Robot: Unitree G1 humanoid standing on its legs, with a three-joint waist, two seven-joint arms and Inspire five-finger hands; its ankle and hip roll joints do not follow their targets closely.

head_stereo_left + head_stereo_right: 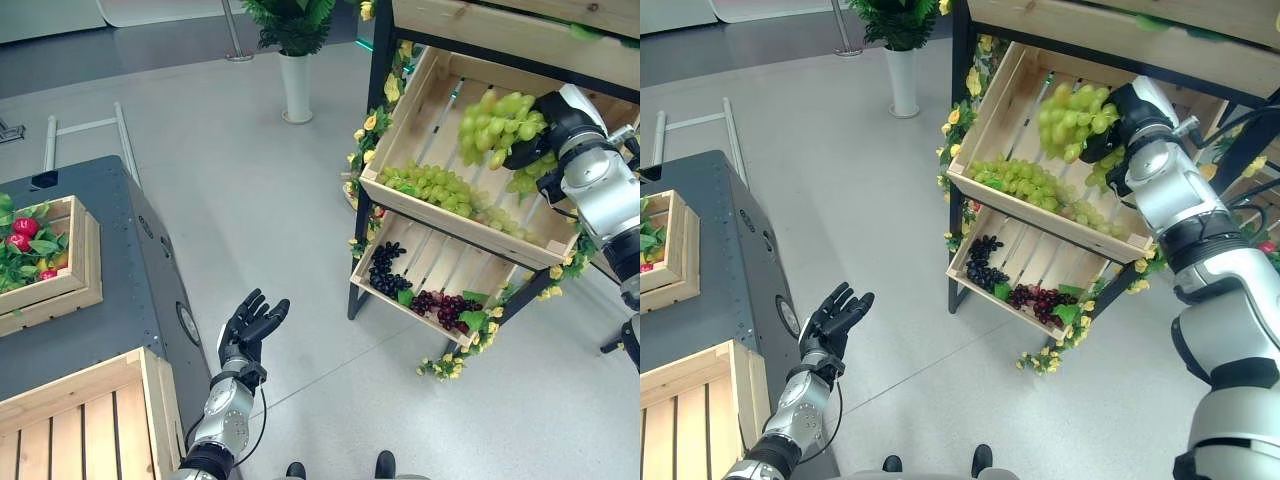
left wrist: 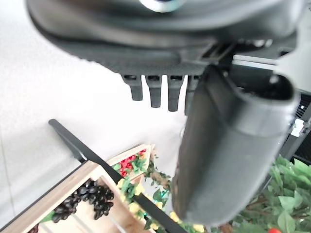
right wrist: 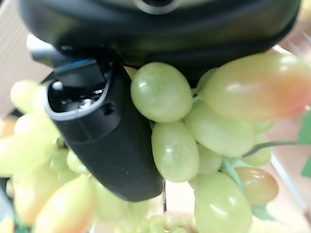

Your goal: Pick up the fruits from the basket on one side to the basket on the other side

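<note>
Right now the right hand (image 1: 535, 135) is up at the slanted top crate (image 1: 420, 95) of the wooden stand, its fingers and thumb curled round a bunch of green grapes (image 1: 495, 125) held just above the crate's slats. In the right wrist view the thumb (image 3: 104, 141) presses against the grapes, so the grip looks firm, though how much of the stem is caught I cannot tell. A second green bunch (image 1: 435, 187) lies along the crate's lower lip, and dark and red grapes (image 1: 415, 290) sit in the lower crate (image 1: 440, 265) beneath. The left hand (image 1: 250, 325) hangs idle over the floor beside the grey cabinet (image 1: 130, 260), fingers spread and holding nothing. The main risk, I judge, is in the set-down: the bunch is loose and heavy below the hand, so single grapes could tear off, or the whole bunch could slip if the pinch is on fruit, not stem. It could also snag the crate's rim or the yellow flowers (image 1: 372, 122) trimming the stand on the way down. The target is the stand's top crate, under the hand; an open wooden crate (image 1: 100, 410) is on the cabinet's near end, next to a smaller crate of red fruit and leaves (image 1: 40, 250). The floor (image 1: 250, 180) is smooth pale grey, and a potted plant in a white vase (image 1: 296, 85) stands farther back.
</note>
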